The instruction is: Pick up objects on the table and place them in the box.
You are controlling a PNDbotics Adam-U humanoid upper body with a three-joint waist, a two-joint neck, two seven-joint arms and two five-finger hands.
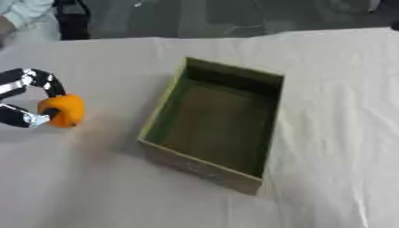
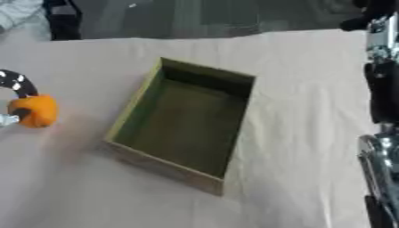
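We counted one open box point(image 1: 187, 165) on the white cloth-covered table point(image 1: 327, 89), and nothing lay inside it. We saw one orange object point(image 1: 65, 109), rounded, perhaps a fruit, though its outline was too soft to be sure. One robot hand point(image 1: 27, 116) showed at the left edge, and one arm point(image 2: 382, 93) at the right.
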